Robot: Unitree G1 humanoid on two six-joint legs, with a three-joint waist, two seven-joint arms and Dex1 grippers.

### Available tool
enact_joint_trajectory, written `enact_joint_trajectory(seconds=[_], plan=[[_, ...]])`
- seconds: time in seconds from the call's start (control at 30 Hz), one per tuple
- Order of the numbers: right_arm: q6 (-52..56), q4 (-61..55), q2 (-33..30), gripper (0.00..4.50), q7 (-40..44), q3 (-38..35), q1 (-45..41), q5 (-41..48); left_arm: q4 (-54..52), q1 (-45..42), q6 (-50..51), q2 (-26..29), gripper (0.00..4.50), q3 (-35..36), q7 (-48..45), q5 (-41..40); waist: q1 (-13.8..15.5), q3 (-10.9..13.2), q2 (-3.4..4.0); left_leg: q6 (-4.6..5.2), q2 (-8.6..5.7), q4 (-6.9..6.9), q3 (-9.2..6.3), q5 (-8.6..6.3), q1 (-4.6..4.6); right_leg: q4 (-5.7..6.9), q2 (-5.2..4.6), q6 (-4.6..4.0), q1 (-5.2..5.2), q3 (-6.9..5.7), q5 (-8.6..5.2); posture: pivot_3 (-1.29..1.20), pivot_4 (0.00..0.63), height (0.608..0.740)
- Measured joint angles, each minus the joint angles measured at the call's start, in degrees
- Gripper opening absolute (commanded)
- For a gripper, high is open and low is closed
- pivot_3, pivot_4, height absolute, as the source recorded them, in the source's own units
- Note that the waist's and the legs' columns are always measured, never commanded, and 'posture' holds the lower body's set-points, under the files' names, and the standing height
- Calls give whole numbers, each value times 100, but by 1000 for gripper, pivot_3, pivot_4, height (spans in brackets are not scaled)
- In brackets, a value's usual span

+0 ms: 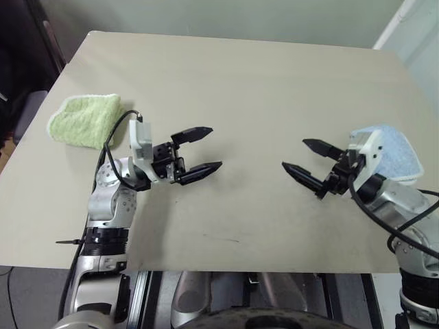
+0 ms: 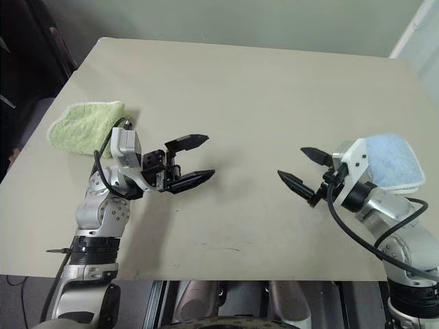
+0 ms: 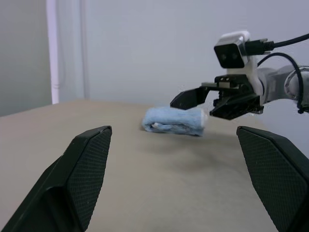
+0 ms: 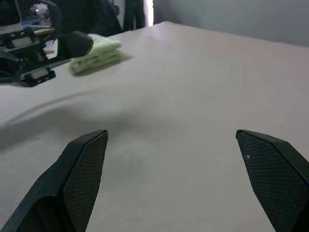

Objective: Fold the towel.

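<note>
The light green towel (image 1: 86, 120) lies folded into a small bundle near the table's left edge; the right wrist view catches it too (image 4: 96, 55). To its right my left gripper (image 1: 199, 151) hovers above the table, open and empty, pointing toward the middle. Across from it my right gripper (image 1: 307, 159) is also open and empty, its fingers aimed back at the left one. Neither gripper touches the green towel.
A smaller light blue towel (image 1: 391, 154), folded, rests at the table's right edge just behind my right wrist, also seen in the left wrist view (image 3: 174, 121). The beige table (image 1: 247, 82) stretches bare between and beyond the grippers. Dark furniture stands off the far left corner.
</note>
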Motion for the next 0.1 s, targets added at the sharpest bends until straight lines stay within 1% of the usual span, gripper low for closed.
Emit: enact_joint_trajectory(seconds=[0.1], plan=[[15, -117, -29, 4500, 43, -1, 72, 104, 138, -34, 0, 45, 4482, -34, -85, 64, -6, -1, 1, 0, 0, 2, 1, 0, 0, 0, -1, -1, 1, 0, 2, 0, 150, 697]])
